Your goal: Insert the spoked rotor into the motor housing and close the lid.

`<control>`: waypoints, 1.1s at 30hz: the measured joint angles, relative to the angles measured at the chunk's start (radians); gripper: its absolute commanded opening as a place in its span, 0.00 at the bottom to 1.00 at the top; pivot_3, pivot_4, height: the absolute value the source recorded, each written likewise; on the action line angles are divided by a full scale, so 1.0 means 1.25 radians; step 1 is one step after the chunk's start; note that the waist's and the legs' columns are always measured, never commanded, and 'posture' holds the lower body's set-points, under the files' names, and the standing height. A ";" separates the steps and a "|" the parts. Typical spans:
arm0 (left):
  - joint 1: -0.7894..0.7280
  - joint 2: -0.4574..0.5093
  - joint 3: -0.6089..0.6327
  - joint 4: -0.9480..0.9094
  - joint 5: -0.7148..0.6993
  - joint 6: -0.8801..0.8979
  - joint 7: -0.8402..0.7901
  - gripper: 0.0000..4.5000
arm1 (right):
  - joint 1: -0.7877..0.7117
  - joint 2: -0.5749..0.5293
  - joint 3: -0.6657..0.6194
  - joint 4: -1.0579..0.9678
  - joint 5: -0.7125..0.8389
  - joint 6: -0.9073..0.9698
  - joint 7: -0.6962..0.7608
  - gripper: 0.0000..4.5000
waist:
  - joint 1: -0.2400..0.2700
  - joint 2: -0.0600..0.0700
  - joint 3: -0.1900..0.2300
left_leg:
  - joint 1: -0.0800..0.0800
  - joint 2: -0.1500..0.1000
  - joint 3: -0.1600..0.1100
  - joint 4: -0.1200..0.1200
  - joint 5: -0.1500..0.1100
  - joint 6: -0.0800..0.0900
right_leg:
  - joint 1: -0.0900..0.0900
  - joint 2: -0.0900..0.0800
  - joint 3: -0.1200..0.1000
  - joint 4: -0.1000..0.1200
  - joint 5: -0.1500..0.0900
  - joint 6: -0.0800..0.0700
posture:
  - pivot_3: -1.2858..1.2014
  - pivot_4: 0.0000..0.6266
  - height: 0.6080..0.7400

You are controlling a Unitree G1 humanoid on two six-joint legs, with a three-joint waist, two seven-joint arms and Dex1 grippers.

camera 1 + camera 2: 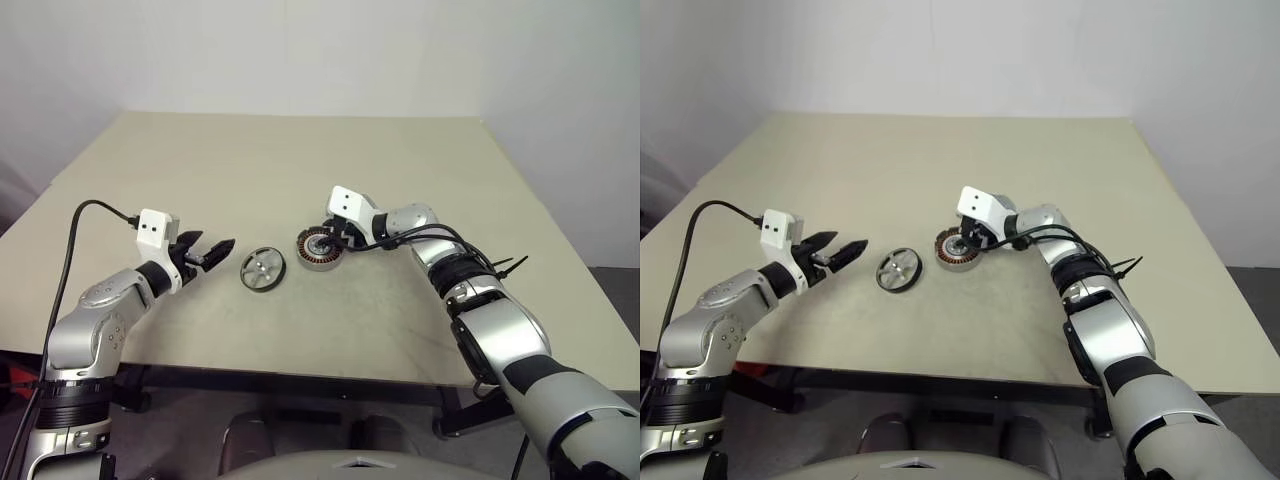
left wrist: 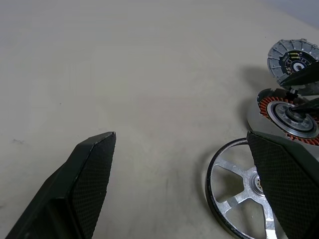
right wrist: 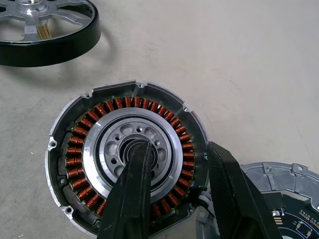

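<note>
No legible text, labels — nothing readable

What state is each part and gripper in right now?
spoked rotor: flat on the table, not inserted.
motor housing: on the table, copper windings exposed, uncovered.
lid: off, beside the housing.
left gripper: open, empty, near the rotor.
right gripper: gripping the housing, one finger in its centre bore.
</note>
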 measured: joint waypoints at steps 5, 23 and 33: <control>0.000 0.000 0.000 0.001 0.000 0.000 0.000 1.00 | -0.003 0.000 0.000 0.007 0.000 -0.003 -0.004 0.43 | 0.000 0.000 0.000 | 0.000 0.000 0.000 0.000 0.000 0.000 | 0.000 0.000 0.000 0.000 0.000 0.000 | 0.52 0.00 1.00; -0.008 0.032 0.050 0.033 0.001 -0.008 0.000 1.00 | 0.040 0.029 -0.006 -0.053 0.005 0.029 -0.015 0.43 | -0.001 0.000 0.000 | 0.000 0.000 0.000 0.000 0.000 0.000 | 0.000 0.000 0.000 0.000 0.000 0.000 | 0.52 0.00 1.00; -0.008 0.024 0.041 0.033 0.002 -0.008 0.001 1.00 | 0.039 0.026 -0.006 -0.059 0.006 0.031 -0.019 0.43 | -0.001 0.000 0.000 | 0.000 0.000 0.000 0.000 0.000 0.000 | 0.000 0.000 0.000 0.000 0.000 0.000 | 0.52 0.00 1.00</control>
